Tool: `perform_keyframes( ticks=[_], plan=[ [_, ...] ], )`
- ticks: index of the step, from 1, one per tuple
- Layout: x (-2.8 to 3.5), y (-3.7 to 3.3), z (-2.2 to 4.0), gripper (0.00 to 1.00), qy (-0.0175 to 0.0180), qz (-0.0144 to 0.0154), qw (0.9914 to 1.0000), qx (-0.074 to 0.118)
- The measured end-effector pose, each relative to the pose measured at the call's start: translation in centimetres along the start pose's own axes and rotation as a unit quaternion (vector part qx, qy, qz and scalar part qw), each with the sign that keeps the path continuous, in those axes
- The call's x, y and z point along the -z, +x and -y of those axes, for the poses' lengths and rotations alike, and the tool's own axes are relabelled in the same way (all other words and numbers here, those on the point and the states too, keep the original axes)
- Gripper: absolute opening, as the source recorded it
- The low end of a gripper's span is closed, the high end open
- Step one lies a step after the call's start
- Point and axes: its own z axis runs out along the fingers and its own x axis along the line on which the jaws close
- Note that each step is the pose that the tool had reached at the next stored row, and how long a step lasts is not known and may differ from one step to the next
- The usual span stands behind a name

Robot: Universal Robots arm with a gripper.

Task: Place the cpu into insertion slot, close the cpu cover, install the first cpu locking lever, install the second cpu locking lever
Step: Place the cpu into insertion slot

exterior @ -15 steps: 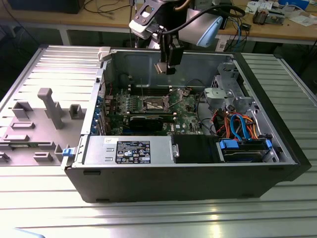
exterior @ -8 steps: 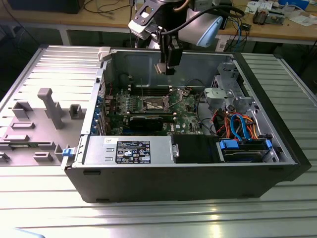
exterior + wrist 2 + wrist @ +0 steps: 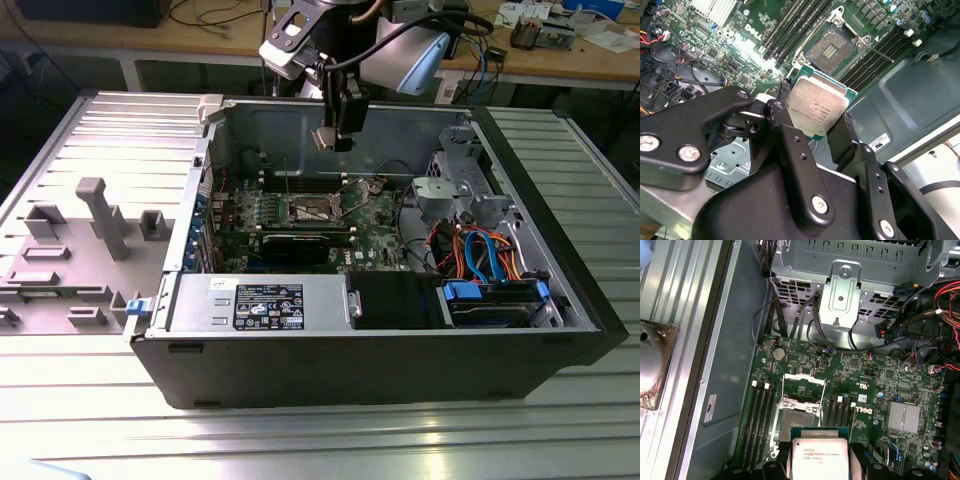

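Note:
My gripper point(image 3: 336, 132) hangs above the open computer case, shut on the cpu point(image 3: 323, 138). In both wrist views the cpu point(image 3: 817, 104) point(image 3: 819, 456) shows its silver-grey top, with a black fingertip point(image 3: 785, 89) pressing on either edge. It is held in the air, apart from the board. The insertion slot point(image 3: 797, 421) point(image 3: 832, 47) point(image 3: 312, 210) lies bare below it on the green board, its dark pin field showing. The cpu cover point(image 3: 803, 382) is swung open at the socket's edge towards the drive cage. A thin lever rod point(image 3: 885, 55) lies beside the socket.
Long memory slots point(image 3: 761, 417) flank the socket on both sides. A black expansion card point(image 3: 295, 243) and the power supply point(image 3: 260, 300) sit in front of it in the exterior view. A metal drive cage point(image 3: 455, 190) with cables point(image 3: 480, 255) stands at that view's right, a grey panel point(image 3: 100, 215) at its left.

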Motion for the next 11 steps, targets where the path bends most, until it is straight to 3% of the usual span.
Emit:
perform_keyframes(
  ticks=[6,11],
  plan=[
    [-0.18,0.00,0.01,0.54,0.0000,0.0001,1.00000,-0.002],
    [-0.48,-0.01,0.03,0.54,0.0001,0.0014,0.99978,-0.021]
  ],
)
